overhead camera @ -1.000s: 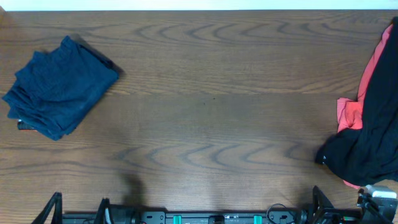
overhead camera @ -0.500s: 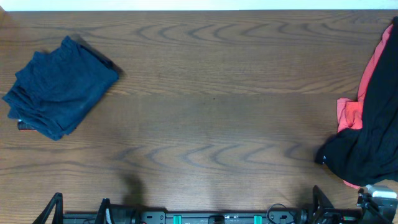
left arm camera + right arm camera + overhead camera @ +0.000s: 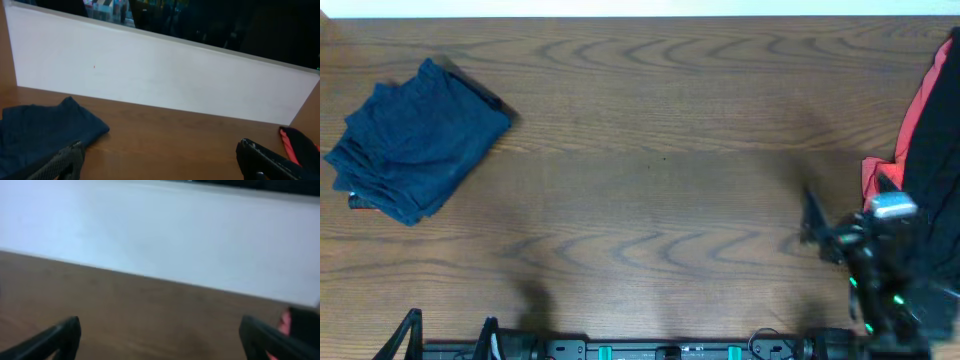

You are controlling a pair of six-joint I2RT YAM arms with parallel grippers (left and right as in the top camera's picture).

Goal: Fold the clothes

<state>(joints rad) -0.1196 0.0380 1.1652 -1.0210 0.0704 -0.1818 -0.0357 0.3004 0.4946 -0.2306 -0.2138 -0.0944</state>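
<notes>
Navy shorts (image 3: 415, 145): folded into a rough stack at 9–10 o'clock on the table (image 3: 650, 200). The stack sits slightly askew, one corner pointing to 12. Nothing touches it.

Black garment (image 3: 930, 170): loose, unfolded heap at 3 o'clock, running off the table's right edge. Coral garment (image 3: 882, 182) lies against it, touching, and shows along its 9–11 o'clock side. I can't tell which one lies on top.

Right arm (image 3: 875, 265): comes in from 5 o'clock, motion-blurred, and overlaps the lower part of the black heap in the overhead view. Right gripper (image 3: 160, 325): fingers spread wide with nothing between them, only bare wood in the gap. In its wrist view, coral and black cloth sit at the frame edge at 3 o'clock, just past the right finger. Too blurred to tell whether that finger touches cloth.

Left gripper (image 3: 160, 150): fingers spread wide and empty, high above the table's near edge, about 7 o'clock. In its wrist view the shorts lie at 9 o'clock just beyond the left finger, and the black and coral heap is well apart at 3 o'clock.

White board (image 3: 165, 75): stands along the table's far edge at 12 o'clock, plain.
</notes>
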